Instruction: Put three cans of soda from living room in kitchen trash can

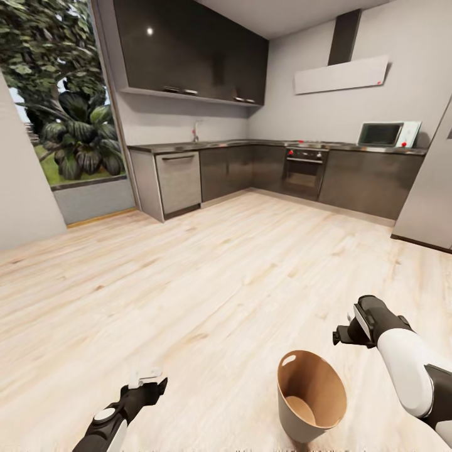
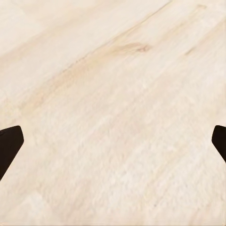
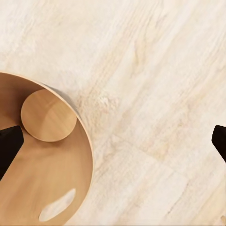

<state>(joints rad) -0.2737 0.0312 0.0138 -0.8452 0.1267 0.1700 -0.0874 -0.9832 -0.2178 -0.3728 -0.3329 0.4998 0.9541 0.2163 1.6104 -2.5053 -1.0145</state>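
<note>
Head view gives me the round tapered brown bin standing upright on the pale wood plank floor, low and just inboard of my right gripper, which hangs above and beside its rim. Through the right wrist camera I look down into the bin; the fingers are spread wide with nothing between them. My left gripper hovers well apart from the bin, fingers likewise spread over bare floor. Dark glossy kitchen cabinets line the far wall.
</note>
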